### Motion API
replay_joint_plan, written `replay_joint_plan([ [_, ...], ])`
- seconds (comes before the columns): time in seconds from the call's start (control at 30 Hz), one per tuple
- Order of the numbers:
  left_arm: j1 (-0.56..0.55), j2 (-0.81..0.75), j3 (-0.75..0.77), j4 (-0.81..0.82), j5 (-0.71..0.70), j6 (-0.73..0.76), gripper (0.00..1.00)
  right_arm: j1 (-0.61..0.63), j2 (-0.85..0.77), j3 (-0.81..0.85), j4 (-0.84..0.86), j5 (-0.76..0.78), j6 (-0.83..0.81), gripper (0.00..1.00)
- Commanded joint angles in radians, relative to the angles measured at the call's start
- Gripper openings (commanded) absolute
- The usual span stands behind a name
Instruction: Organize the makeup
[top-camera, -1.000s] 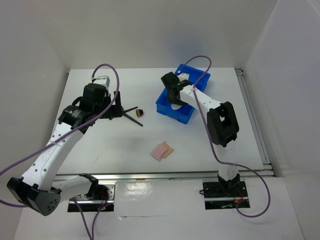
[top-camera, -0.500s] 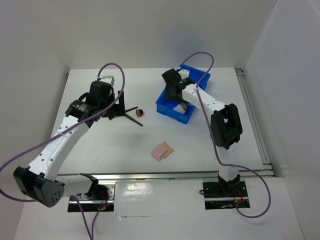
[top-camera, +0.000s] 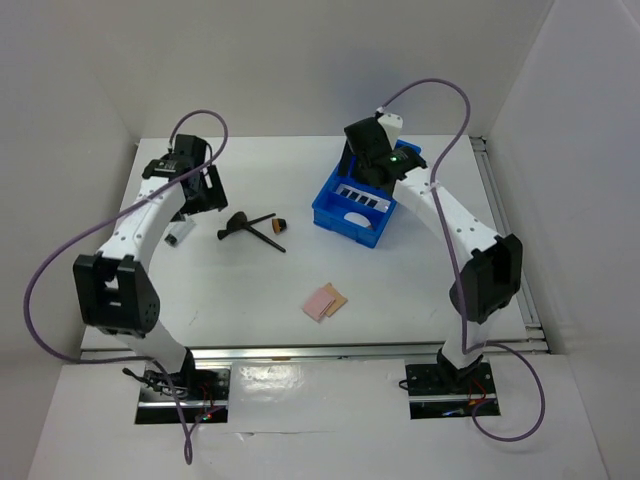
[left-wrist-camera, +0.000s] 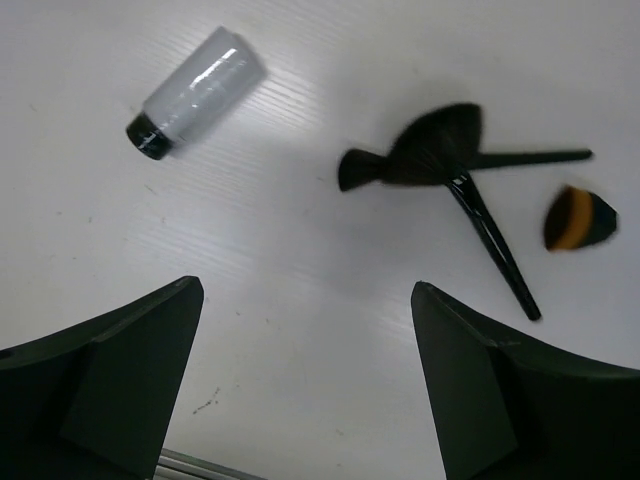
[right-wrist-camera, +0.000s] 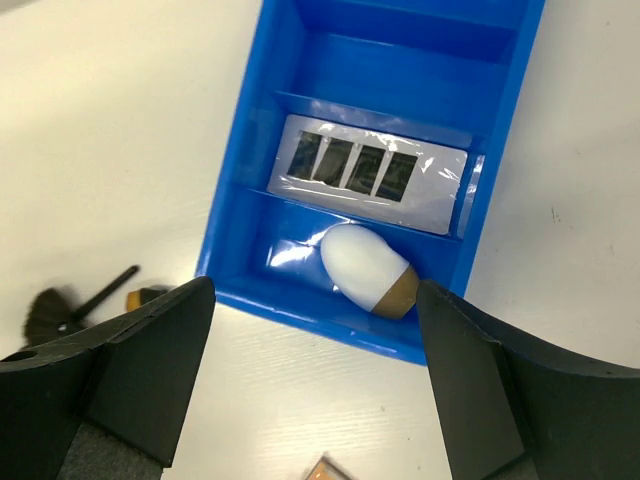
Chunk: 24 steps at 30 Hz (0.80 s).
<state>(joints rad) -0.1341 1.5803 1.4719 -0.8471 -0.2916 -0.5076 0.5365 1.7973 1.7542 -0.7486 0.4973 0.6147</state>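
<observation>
**Left claw (left-wrist-camera: 305, 300) and right claw (right-wrist-camera: 315, 300) both spread wide and empty**

Left claw above the white surface (top-camera: 250, 290), over two crossed black brushes (left-wrist-camera: 430, 155), a small dark stubby brush (left-wrist-camera: 578, 220) near their handles, and a clear bottle (left-wrist-camera: 195, 92) lying on its side. Right claw above the blue tray (right-wrist-camera: 235, 180): dark palette (right-wrist-camera: 370, 172) in the middle compartment, white egg-shaped sponge (right-wrist-camera: 365, 268) in the compartment nearest the arms. Pink and tan pads (top-camera: 324, 300) loose on the surface, well apart from the tray.

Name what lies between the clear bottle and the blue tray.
In the top view, two crossed black brushes and a small black-and-orange brush lie between the bottle and the tray.
</observation>
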Motion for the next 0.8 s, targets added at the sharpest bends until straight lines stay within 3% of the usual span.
replay_joint_plan([
  [0.0,0.088,0.098,0.067,-0.024,-0.030,-0.008,1.00,0.003,-0.082,-0.019,-0.011,0.003,-0.018,0.89],
  [0.13,0.142,0.245,0.126,-0.024,-0.009,-0.008,1.00,0.003,-0.105,-0.041,-0.020,-0.034,-0.038,0.89],
  [0.27,0.177,0.344,0.174,-0.015,-0.073,0.053,1.00,0.003,-0.105,-0.030,-0.029,-0.025,-0.075,0.89],
  [0.47,0.243,0.434,0.209,0.011,-0.107,0.096,1.00,0.003,-0.105,-0.021,-0.029,-0.014,-0.098,0.90],
  [0.77,0.283,0.558,0.265,0.023,-0.029,0.147,0.98,-0.017,-0.086,0.034,-0.058,-0.003,-0.089,0.90],
])
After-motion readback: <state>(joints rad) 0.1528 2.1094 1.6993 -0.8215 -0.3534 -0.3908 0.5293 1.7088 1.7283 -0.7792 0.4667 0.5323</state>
